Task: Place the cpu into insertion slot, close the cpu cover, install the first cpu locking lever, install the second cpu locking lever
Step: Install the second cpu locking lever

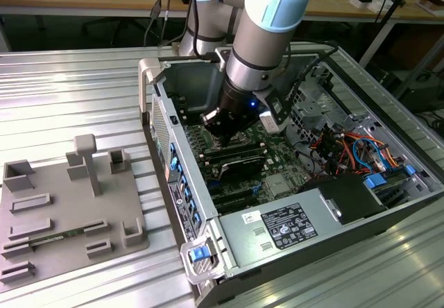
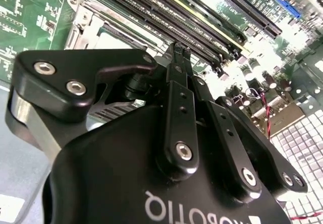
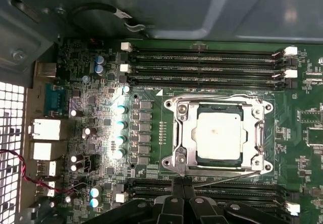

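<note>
In the first wrist view the cpu (image 3: 218, 133) lies flat in the insertion slot (image 3: 167, 162) on the green board. The cpu cover (image 3: 184, 133) is down over it, so its silvery top shows through the window. One thin wire lever (image 3: 212, 98) runs along one edge of the socket. A second lever (image 3: 229, 178) slants loose off the opposite edge. My gripper (image 3: 181, 181) is shut, with its fingertips at the socket corner where that loose lever starts. The second wrist view has my gripper (image 2: 176, 50) beside the cover (image 2: 83, 19). From outside, my gripper (image 1: 223, 133) reaches down into the open computer case.
Long black memory slots (image 3: 202, 62) flank the socket on both sides. A row of capacitors (image 3: 121, 128) stands close by. Coloured cables (image 1: 347, 148) and the power supply (image 1: 284, 228) fill the case toward the exterior view's right. A grey fixture plate (image 1: 62, 211) lies on the table outside.
</note>
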### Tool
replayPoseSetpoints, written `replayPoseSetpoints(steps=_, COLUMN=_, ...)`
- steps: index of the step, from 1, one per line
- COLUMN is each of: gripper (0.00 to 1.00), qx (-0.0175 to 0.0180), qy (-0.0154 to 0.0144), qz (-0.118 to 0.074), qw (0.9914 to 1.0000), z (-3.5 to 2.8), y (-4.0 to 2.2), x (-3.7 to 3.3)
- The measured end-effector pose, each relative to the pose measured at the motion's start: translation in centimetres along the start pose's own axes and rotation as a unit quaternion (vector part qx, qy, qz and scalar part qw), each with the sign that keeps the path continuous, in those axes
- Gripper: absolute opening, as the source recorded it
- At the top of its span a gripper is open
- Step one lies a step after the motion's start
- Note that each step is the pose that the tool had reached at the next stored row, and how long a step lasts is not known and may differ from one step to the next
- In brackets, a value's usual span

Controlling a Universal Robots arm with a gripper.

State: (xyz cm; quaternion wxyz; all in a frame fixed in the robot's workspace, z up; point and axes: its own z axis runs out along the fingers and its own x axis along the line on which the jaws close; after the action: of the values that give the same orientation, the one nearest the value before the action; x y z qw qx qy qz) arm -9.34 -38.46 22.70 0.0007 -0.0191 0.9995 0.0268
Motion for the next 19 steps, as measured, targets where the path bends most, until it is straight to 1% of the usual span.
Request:
replayPoseSetpoints(steps=2, gripper=0.11, qx=-0.0050, qy=-0.0002, qz=0.000, qw=0.99999, z=0.16, y=-0.03, x=0.14)
replayPoseSetpoints(steps=4, gripper=0.11, qx=-0.0079, qy=-0.0004, qz=0.000, qw=0.99997, z=0.36, y=-0.05, x=0.25)
replayPoseSetpoints(steps=7, gripper=0.11, qx=-0.0113, qy=-0.0004, qz=0.000, qw=0.99994, z=0.71, y=-0.08, x=0.41)
replayPoseSetpoints(steps=10, gripper=0.11, qx=-0.0117, qy=-0.0004, qz=0.000, qw=0.99993, z=1.09, y=-0.11, x=0.45)
replayPoseSetpoints(steps=19, gripper=0.11, qx=-0.0117, qy=-0.0003, qz=-0.001, qw=0.99993, z=1.33, y=-0.10, x=0.87)
